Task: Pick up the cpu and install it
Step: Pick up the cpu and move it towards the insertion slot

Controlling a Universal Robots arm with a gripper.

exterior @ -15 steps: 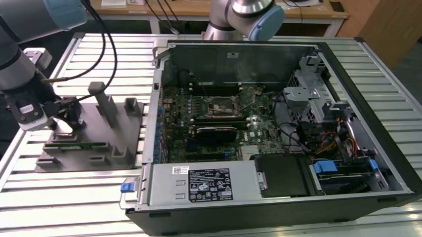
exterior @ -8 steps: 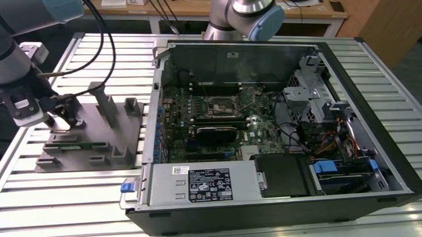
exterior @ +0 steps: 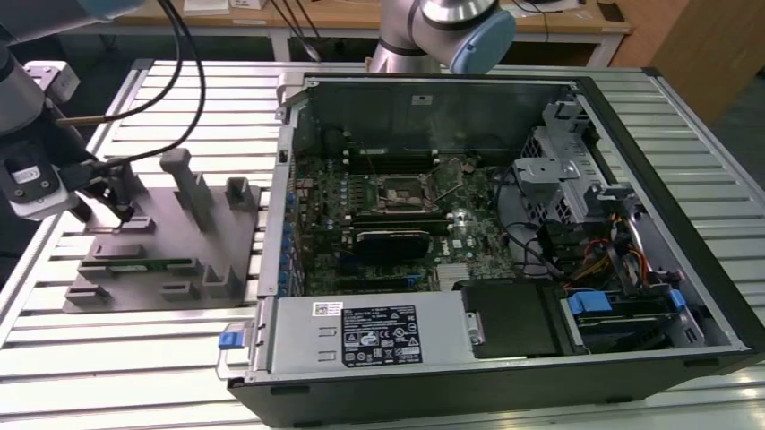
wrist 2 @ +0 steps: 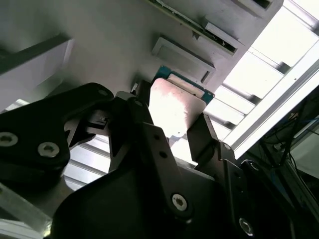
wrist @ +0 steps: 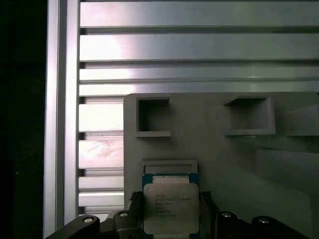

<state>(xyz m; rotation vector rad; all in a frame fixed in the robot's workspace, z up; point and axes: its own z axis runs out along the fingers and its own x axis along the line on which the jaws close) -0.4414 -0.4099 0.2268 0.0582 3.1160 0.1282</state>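
clamping the cpu (wrist: 171,211) by opposite edges in the pincer (wrist: 171,199), over the grey tray (exterior: 179,237) at nine o'clock of the computer case (exterior: 478,394); best kept level.

A robotics lab or workshop: a slatted metal table (exterior: 143,358) carries an open computer case (exterior: 502,394) and a grey parts holder (exterior: 96,291), with a robot arm (exterior: 413,36), cables (exterior: 179,54) and wooden benches (exterior: 358,18) behind.

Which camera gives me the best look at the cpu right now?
The first wrist view: the cpu faces the camera, its silver top unobstructed. The second wrist view shows it glare-washed, partly behind the claw. In the exterior view it is too small to tell.
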